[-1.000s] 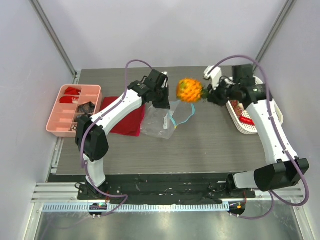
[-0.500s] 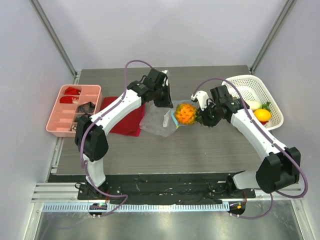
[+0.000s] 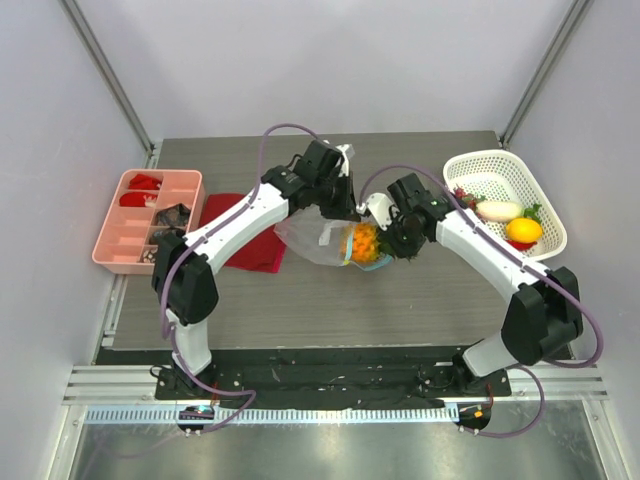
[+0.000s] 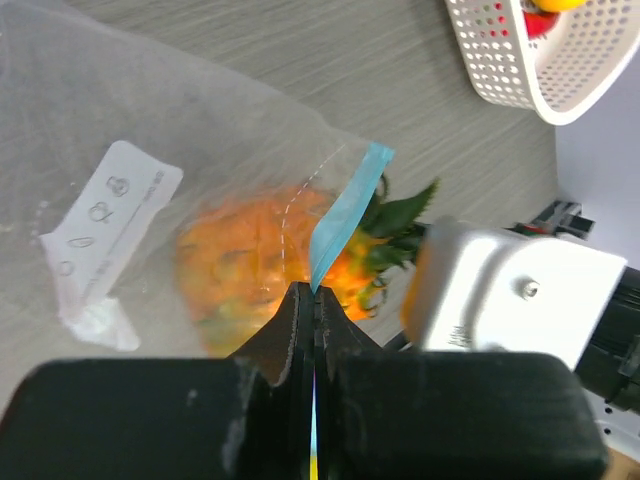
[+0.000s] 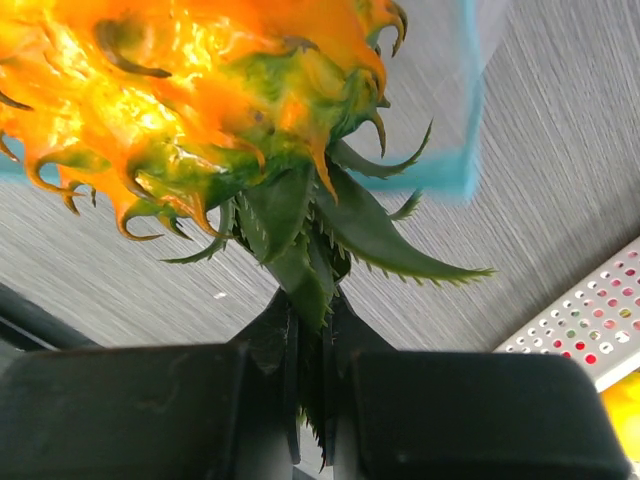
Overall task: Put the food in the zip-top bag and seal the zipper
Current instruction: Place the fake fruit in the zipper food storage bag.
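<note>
The clear zip-top bag (image 3: 312,235) lies mid-table, its white label (image 4: 105,215) up. My left gripper (image 3: 343,212) is shut on the teal zipper strip (image 4: 345,213) and holds the bag's mouth up. My right gripper (image 3: 392,240) is shut on the green leaves (image 5: 300,240) of the orange-yellow pineapple (image 3: 363,241). The pineapple's body (image 4: 255,250) sits inside the bag's mouth and shows through the plastic; its leaves stick out. More food lies in the white basket (image 3: 470,165): a cream radish (image 3: 497,210), an orange (image 3: 522,230) and red bits.
A folded red cloth (image 3: 250,240) lies left of the bag, partly under it. A pink divided tray (image 3: 150,218) stands at the far left edge. The white basket sits at the right edge of the table.
My right gripper has carried the pineapple down and left, from above the table into the bag's mouth. My left gripper has shifted slightly right, lifting the bag's mouth.
</note>
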